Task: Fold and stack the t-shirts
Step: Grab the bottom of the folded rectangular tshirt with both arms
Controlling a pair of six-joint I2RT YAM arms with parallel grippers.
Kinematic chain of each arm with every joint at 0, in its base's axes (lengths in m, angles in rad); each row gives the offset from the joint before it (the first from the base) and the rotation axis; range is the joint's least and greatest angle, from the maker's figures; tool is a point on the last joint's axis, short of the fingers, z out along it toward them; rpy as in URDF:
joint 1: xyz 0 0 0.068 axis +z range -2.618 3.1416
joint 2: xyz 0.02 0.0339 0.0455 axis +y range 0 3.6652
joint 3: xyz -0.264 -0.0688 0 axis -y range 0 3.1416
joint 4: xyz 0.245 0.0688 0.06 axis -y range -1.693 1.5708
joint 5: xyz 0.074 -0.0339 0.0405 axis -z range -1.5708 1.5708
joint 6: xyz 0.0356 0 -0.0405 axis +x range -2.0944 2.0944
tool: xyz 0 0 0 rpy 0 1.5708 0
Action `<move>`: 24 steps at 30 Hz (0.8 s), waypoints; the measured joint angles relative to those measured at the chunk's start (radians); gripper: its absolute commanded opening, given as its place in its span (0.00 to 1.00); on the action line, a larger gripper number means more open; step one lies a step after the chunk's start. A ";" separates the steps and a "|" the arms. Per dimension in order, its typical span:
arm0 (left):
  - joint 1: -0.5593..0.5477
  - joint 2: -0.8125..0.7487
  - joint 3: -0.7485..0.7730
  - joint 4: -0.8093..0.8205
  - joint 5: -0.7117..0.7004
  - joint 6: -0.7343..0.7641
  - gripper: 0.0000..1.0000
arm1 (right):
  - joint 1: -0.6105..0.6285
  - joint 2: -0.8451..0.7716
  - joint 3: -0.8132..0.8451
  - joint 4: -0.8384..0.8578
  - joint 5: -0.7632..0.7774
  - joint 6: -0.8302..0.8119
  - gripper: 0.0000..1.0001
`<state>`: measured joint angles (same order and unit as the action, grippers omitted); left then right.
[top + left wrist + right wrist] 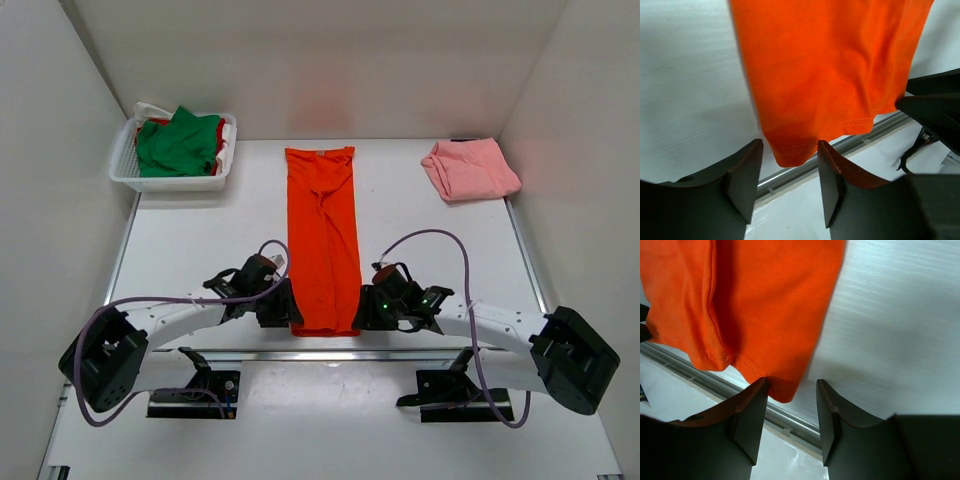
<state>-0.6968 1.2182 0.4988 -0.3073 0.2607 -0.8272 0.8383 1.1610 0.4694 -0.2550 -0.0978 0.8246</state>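
The bright orange-red shirt is lying mid-worktop as a long narrow strip, running from the far edge toward the near edge. The left gripper is sitting at its near left corner and the right gripper at its near right corner. Both are partly open, with the hem just poking between the fingertips and nothing pinched. The pink shirt is sitting folded by the far right corner. The green shirt is lying in the basket at the far left corner.
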 measured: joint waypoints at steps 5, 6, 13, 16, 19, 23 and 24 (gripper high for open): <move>-0.047 0.029 0.000 0.010 -0.017 -0.029 0.25 | 0.016 0.049 0.001 0.043 -0.015 0.005 0.00; -0.056 0.035 0.000 0.013 -0.020 -0.033 0.00 | 0.021 0.057 0.001 0.043 -0.015 0.008 0.00; -0.055 -0.042 -0.086 0.009 -0.034 -0.038 0.00 | 0.032 0.026 -0.025 0.034 -0.020 0.010 0.01; -0.052 -0.077 -0.111 0.000 -0.032 -0.039 0.00 | 0.031 -0.004 -0.047 0.024 -0.027 0.009 0.00; -0.053 -0.079 -0.115 0.004 -0.023 -0.039 0.02 | 0.030 -0.019 -0.056 0.020 -0.035 0.001 0.00; -0.060 -0.077 -0.116 0.004 0.003 -0.038 0.00 | 0.015 -0.044 -0.062 -0.007 -0.055 -0.024 0.00; -0.060 -0.077 -0.113 -0.002 0.011 -0.037 0.00 | 0.010 -0.051 -0.060 -0.020 -0.063 -0.036 0.00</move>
<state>-0.7567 1.1416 0.3859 -0.3088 0.2714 -0.8639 0.8482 1.1095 0.4099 -0.2752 -0.1604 0.7887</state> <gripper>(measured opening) 0.017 0.009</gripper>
